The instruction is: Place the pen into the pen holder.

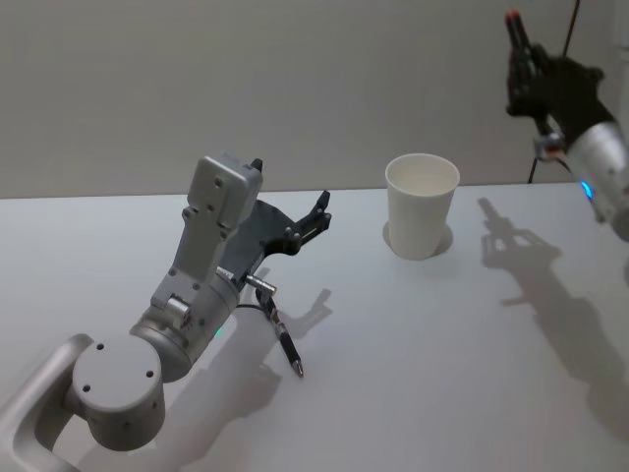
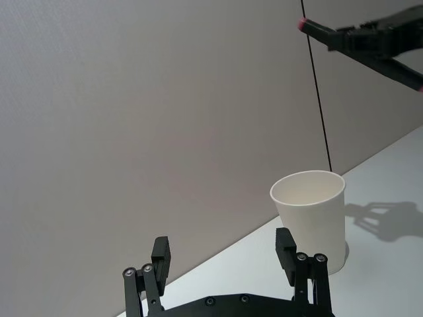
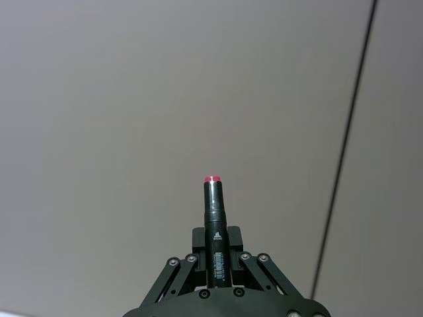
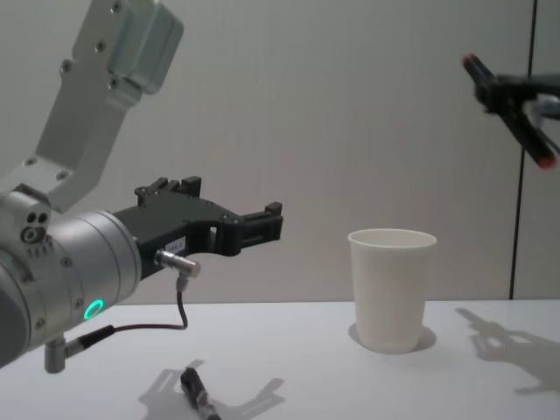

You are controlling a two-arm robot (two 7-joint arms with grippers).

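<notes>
Table [image 1: 423, 383], pen holder [image 1: 421, 211] (upright), right gripper [image 3: 215, 246] clasping pen [image 3: 213, 201]

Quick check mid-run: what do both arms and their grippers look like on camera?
Both arms are silver-grey and rounded; the left arm carries a teal light ring and a thin black cable, the right arm a blue light. The left gripper and right gripper are black, linkage-built, with silver pivot pins.

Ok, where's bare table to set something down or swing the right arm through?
Free: the table right of the pen holder, below the raised right pincer gripping the held pen, and the front stretch between holder and loose pen. Crowded: the left side, where the open left pincer hovers and the loose pen lies beside that arm.
</notes>
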